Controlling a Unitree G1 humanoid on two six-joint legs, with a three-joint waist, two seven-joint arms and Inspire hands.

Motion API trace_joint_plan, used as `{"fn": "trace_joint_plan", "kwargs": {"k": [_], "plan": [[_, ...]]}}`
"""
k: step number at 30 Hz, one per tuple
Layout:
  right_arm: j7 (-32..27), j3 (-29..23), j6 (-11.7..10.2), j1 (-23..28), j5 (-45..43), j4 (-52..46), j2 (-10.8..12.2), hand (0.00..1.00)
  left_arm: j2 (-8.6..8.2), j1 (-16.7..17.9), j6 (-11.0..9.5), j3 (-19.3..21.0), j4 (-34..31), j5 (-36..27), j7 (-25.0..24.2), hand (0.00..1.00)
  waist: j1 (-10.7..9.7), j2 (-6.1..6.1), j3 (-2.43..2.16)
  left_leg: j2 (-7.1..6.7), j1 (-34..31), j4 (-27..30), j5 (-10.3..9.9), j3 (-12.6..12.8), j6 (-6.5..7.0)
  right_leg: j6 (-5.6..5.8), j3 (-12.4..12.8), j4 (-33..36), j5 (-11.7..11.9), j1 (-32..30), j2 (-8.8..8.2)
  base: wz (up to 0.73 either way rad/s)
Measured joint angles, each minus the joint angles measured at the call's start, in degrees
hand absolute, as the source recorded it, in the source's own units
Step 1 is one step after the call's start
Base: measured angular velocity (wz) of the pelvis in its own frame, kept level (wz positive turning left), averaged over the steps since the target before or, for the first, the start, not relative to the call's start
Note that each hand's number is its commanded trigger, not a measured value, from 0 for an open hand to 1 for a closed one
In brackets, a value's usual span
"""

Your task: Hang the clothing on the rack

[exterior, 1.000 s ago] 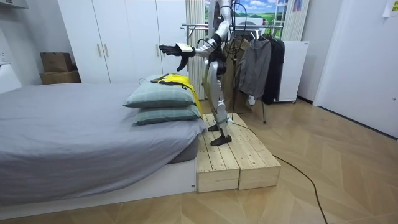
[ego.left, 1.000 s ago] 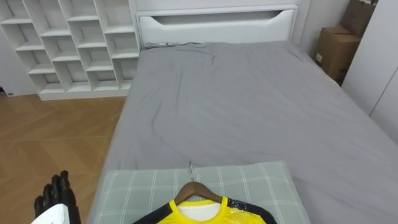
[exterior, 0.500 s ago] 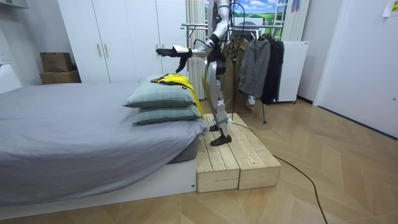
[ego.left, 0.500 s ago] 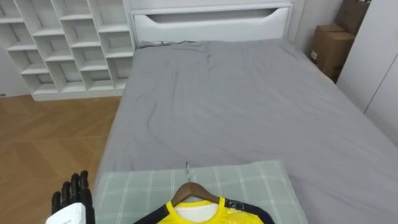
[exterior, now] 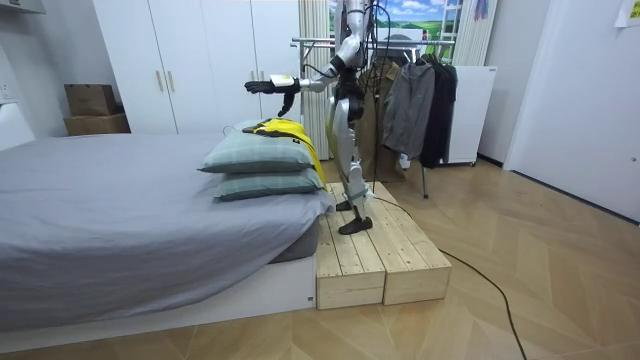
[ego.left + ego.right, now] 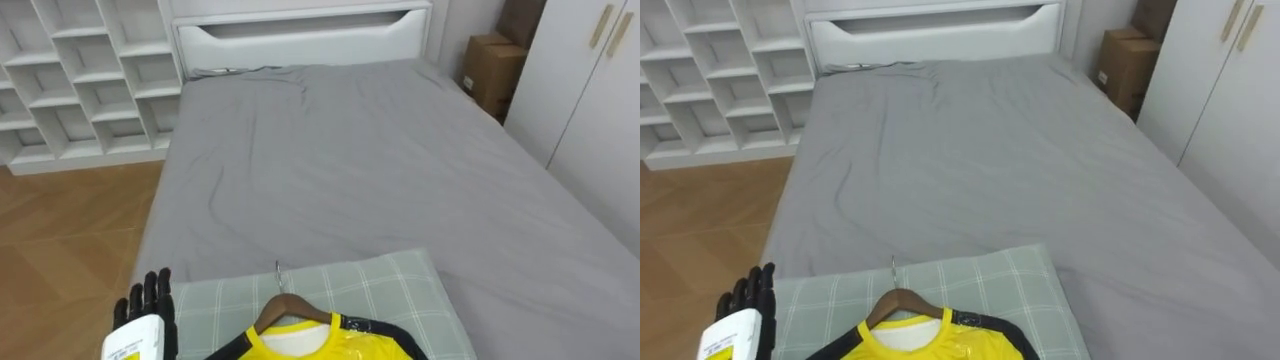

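Observation:
A yellow shirt with dark sleeves (image 6: 322, 344) lies on a wooden hanger (image 6: 291, 305) atop a green checked pillow (image 6: 392, 288) at the foot of the bed. The hanger's metal hook (image 6: 278, 271) points up the bed. My left hand (image 6: 149, 309) is held out with straight fingers, open and empty, above the pillow's left edge and well left of the hanger. In the room view I stand on a wooden platform (image 5: 371, 262) at the bed's end, with the left hand (image 5: 262, 86) stretched over the stacked pillows (image 5: 258, 156) and the shirt (image 5: 287, 131).
A grey bed (image 6: 350, 150) with a white headboard stretches ahead. White cubby shelves (image 6: 80, 70) stand to the left. A cardboard box (image 6: 489, 68) and white wardrobe doors (image 6: 592, 90) are to the right. Behind me, a clothes rack (image 5: 400, 44) carries dark garments (image 5: 414, 106).
My left hand has come further up into view and inward, toward the pillow's left edge. The head view has swung to the right. Shirt and hanger lie as before.

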Motion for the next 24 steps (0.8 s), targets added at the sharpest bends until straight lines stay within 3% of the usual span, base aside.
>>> {"fn": "trace_joint_plan", "kwargs": {"k": [7,14,24], "plan": [[0.2,0.0,0.2,1.4,-3.8,0.0,0.0,0.00,0.10,-2.4,0.2,-2.1,0.0,0.1,-3.9,0.00,-0.3,0.61,0.00,0.10,-1.8,0.3,0.0,0.0,0.00,-0.03,-0.1,0.1,0.1,-1.6,0.03,0.00],[0.5,0.1,-0.2,0.3,-3.8,-0.8,0.1,0.00,0.21,-3.3,0.2,-2.0,0.2,0.0,-7.3,0.00,-1.1,0.22,0.24,0.39,-3.0,0.9,0.0,0.3,-0.01,-0.04,-0.1,1.1,0.1,-3.1,0.16,0.00],[0.6,0.0,0.0,-0.8,-3.9,-0.3,0.1,0.00,0.21,-4.8,0.3,-2.0,5.8,0.0,-8.7,0.00,-1.4,-0.48,0.47,0.61,-6.3,2.2,0.0,-0.2,-0.01,-0.07,-0.4,1.9,0.1,-6.2,0.32,0.00]]}}
